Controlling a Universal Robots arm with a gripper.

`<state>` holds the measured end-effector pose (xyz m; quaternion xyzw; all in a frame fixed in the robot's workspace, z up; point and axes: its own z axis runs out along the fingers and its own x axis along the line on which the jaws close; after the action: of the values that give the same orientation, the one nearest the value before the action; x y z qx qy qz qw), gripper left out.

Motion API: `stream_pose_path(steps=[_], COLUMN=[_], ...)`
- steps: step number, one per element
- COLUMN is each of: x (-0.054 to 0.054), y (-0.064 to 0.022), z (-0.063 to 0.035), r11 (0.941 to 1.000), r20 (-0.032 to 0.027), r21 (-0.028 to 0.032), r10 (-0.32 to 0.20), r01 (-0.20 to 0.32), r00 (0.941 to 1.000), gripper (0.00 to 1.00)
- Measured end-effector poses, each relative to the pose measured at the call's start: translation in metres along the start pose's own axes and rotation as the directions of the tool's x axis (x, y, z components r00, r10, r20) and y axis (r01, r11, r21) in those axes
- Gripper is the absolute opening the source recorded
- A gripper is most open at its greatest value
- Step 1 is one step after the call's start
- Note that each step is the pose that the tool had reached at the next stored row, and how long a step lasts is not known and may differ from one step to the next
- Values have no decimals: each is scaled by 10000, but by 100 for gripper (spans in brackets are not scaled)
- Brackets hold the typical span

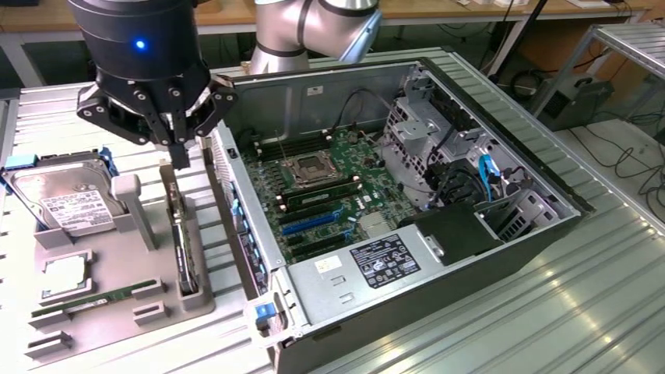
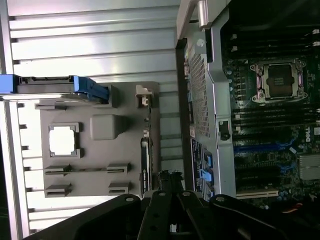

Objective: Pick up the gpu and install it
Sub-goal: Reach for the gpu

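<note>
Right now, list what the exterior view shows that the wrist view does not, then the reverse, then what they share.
Exterior view: the arm's silver elbow, the power supply, the drive cage and the hard drive's white label.
Wrist view: a straight-down look at the case's perforated rear panel.
Both: the shut fingers close to the gpu, which stands on edge in the grey tray, and the motherboard's CPU socket.
</note>
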<state>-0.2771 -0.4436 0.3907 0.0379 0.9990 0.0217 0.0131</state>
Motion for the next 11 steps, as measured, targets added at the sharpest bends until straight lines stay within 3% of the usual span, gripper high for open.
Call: stream_pose_path(steps=[2,4,11], x=[-10,-15,-21], y=[-136,-197,-283], z=[4,4,5], r11=[10000,10000,10000], r20=[0,0,0], r21=[0,0,0], r10=[0,0,0], r01=[0,0,0], r00=[10000,10000,10000], gripper=[11,11,11])
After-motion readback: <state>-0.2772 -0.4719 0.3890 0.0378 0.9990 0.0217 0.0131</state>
